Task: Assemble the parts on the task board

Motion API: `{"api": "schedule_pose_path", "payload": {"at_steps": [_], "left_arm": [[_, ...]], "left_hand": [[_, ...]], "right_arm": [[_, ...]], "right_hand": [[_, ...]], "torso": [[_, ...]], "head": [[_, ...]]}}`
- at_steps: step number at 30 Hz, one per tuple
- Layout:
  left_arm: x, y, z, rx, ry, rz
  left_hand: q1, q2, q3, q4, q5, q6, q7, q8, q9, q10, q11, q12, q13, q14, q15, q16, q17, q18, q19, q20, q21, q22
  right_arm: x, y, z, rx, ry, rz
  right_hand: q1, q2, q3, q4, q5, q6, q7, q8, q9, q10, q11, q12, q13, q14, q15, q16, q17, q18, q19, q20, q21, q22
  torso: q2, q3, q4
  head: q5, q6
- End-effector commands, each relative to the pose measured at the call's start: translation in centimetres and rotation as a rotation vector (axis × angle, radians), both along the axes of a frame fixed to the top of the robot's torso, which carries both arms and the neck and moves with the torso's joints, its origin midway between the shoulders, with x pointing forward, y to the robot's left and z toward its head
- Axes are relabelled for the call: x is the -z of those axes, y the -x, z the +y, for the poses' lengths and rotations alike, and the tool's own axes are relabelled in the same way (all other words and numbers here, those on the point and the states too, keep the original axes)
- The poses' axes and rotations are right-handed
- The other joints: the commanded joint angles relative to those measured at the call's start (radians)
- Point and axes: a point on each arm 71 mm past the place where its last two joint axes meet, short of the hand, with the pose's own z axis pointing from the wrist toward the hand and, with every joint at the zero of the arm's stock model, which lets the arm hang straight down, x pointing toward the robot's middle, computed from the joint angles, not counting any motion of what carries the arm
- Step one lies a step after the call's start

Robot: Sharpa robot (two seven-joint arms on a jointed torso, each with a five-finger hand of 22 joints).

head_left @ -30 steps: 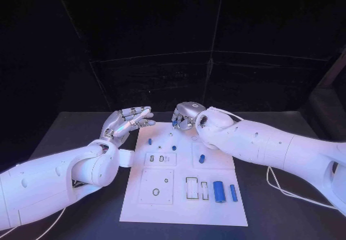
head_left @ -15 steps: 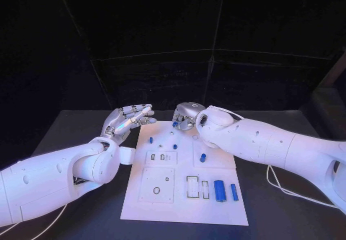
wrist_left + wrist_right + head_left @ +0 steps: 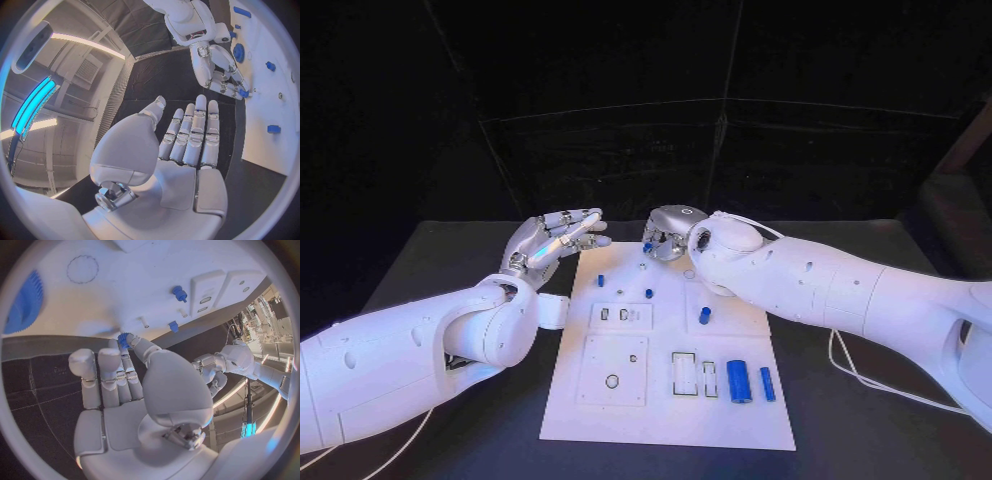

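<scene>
One small blue gear-like part (image 3: pixel 124 340) sits pinched at the fingertips of the right hand (image 3: pixel 671 232), which hangs curled over the far edge of the task board (image 3: pixel 661 420), close to the far side of the worktop (image 3: pixel 862 420). From the right wrist view the piece looks toothed around its rim and tiny next to the fingers, so I judge it light, rigid plastic, smooth enough to squirt out of a metal pinch if the squeeze is uneven; holding it by opposite points of the rim, as the hand seems to do, leaves its centre free for whatever peg or seat it belongs on. A small white peg (image 3: pixel 144 322) and two short blue pegs (image 3: pixel 179 293) stand on the board just beyond the fingertips, and a much larger blue gear (image 3: pixel 25 302) lies flat off to one side. The left hand (image 3: pixel 557 240) holds nothing, its fingers straight and slightly apart, palm facing inward beside the board's far left corner. Nearer the robot, along the board's right half, a fat blue cylinder (image 3: pixel 738 382) and a thin blue bar (image 3: pixel 767 384) lie side by side next to two rectangular slots (image 3: pixel 684 375); those look stiff and light too, best taken across their short width at mid-length so they stay level when lowered. Nothing here looks fragile, but the parts are small enough that a loose hold could drop them off the board.
</scene>
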Motion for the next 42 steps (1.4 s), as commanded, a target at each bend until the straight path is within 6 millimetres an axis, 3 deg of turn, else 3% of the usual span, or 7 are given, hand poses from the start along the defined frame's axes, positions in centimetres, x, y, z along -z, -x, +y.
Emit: {"api": "schedule_pose_path", "payload": {"at_steps": [1,18,25,28,29,32,42], "left_arm": [[-0.2,0.0,-0.2,0.015,0.009,-0.004],[-0.2,0.0,0.2,0.014,0.008,-0.001],[-0.2,0.0,0.6,0.007,0.006,-0.002],[-0.2,0.1,0.7,0.005,0.005,-0.001],[-0.2,0.1,0.8,0.004,0.005,-0.001],[-0.2,0.1,0.7,0.007,0.006,-0.001],[-0.2,0.1,0.6,0.016,0.01,0.001]], "left_hand": [[-0.002,0.003,-0.003,-0.003,0.002,0.002,0.037,-0.003,-0.001,0.003,0.0,-0.005,-0.002,0.005,0.004,-0.007,0.002,0.015,0.005,0.0,-0.003,-0.002],[-0.001,0.003,-0.003,-0.003,0.002,0.001,0.037,-0.004,-0.002,0.003,0.0,-0.006,-0.002,0.006,0.004,-0.007,0.002,0.015,0.005,0.0,-0.003,-0.002],[-0.001,0.003,-0.003,-0.004,0.002,0.0,0.037,-0.005,-0.002,0.002,0.0,-0.007,-0.002,0.006,0.004,-0.008,0.002,0.015,0.006,0.0,-0.003,-0.002],[-0.001,0.003,-0.003,-0.004,0.002,0.0,0.037,-0.005,-0.002,0.002,0.0,-0.007,-0.002,0.006,0.004,-0.008,0.002,0.015,0.006,0.0,-0.003,-0.002],[-0.001,0.003,-0.003,-0.004,0.002,0.0,0.037,-0.005,-0.002,0.002,0.0,-0.007,-0.002,0.006,0.004,-0.008,0.002,0.015,0.006,0.0,-0.003,-0.002],[-0.001,0.003,-0.004,-0.004,0.002,0.0,0.037,-0.005,-0.002,0.002,0.0,-0.007,-0.002,0.006,0.004,-0.008,0.002,0.015,0.006,0.0,-0.004,-0.003],[-0.001,0.003,-0.004,-0.004,0.002,0.0,0.037,-0.005,-0.002,0.002,0.0,-0.008,-0.002,0.006,0.004,-0.008,0.002,0.015,0.006,0.0,-0.004,-0.003]], "right_arm": [[0.0,-0.1,0.1,0.013,0.008,0.005],[-1.0,0.9,-1.8,0.011,-0.069,-0.056],[-1.4,2.3,-6.4,0.081,-0.15,-0.005],[-1.3,2.8,-8.8,0.128,-0.162,0.069],[-1.3,2.9,-9.5,0.14,-0.16,0.087],[-1.1,3.1,-11.3,0.168,-0.149,0.127],[-0.4,2.8,-13.1,0.203,-0.1,0.208]], "right_hand": [[0.005,-0.026,-0.003,0.009,-0.02,-0.063,0.011,-0.004,-0.007,-0.058,0.015,0.003,0.001,-0.022,0.012,-0.03,-0.047,0.011,-0.04,0.012,-0.027,-0.048],[0.017,-0.029,-0.016,0.029,-0.002,-0.076,0.017,0.013,0.002,-0.031,0.014,0.044,0.006,-0.012,0.013,0.006,-0.023,0.009,-0.023,0.019,-0.016,-0.026],[-0.03,-0.086,-0.08,0.072,0.019,-0.049,-0.018,0.023,0.005,0.204,-0.04,0.199,0.081,0.019,-0.027,0.082,0.072,-0.008,0.053,-0.011,0.037,0.07],[-0.041,-0.109,-0.141,0.094,0.039,-0.076,-0.032,0.015,0.0,0.266,-0.055,0.331,0.181,0.055,-0.043,0.203,0.252,-0.024,0.109,-0.032,0.075,0.144],[-0.006,-0.103,-0.2,0.11,0.058,-0.091,-0.034,0.025,0.007,0.151,-0.055,0.483,0.34,0.058,-0.053,0.263,0.322,-0.034,0.129,-0.033,0.091,0.169],[0.0,-0.082,-0.254,0.148,0.051,-0.148,-0.018,0.014,0.0,0.17,-0.043,0.757,0.62,0.069,-0.033,0.34,0.45,-0.038,0.152,-0.023,0.109,0.208],[0.064,-0.058,-0.38,0.227,0.068,-0.208,-0.009,0.03,-0.001,0.2,-0.031,1.082,0.989,0.087,-0.019,0.437,0.619,-0.049,0.195,-0.011,0.144,0.279]], "torso": [[0.0,-0.0008,0.0009],[-0.001,-0.0001,-0.0033],[-0.004,0.0005,-0.0069],[-0.005,0.0007,-0.0114],[-0.005,0.0011,-0.0136],[-0.007,0.0004,-0.0173],[-0.004,0.0021,-0.0165]], "head": [[0.0,-0.002],[0.002,-0.001],[-0.006,0.007],[-0.007,0.008],[-0.008,0.009],[-0.007,0.01],[-0.013,0.01]]}}
